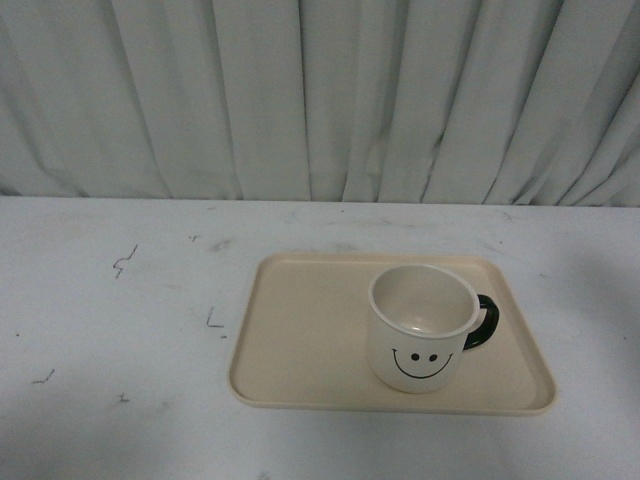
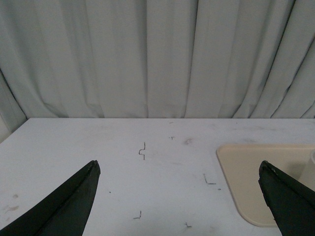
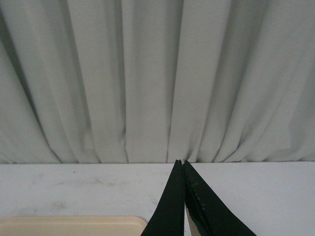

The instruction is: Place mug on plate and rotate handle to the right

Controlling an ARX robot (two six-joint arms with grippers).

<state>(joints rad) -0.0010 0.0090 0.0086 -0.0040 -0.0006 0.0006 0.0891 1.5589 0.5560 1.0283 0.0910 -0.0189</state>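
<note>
The cream-white mug (image 1: 419,329) with a smiley face stands upright on the right half of the beige plate (image 1: 300,340). Its black handle (image 1: 483,322) points to the right. Neither arm shows in the front view. In the left wrist view my left gripper (image 2: 179,169) is open over bare table, its fingers (image 2: 78,196) spread wide, with the plate's corner (image 2: 251,172) by the right-hand finger. In the right wrist view my right gripper (image 3: 181,162) is shut with nothing in it, above the table beside the plate's edge (image 3: 74,225). Part of the mug shows at the right edge of the left wrist view.
A white table (image 1: 120,330) with small dark pen marks (image 1: 124,262) carries the plate. A pleated white curtain (image 1: 320,100) hangs along the table's far edge.
</note>
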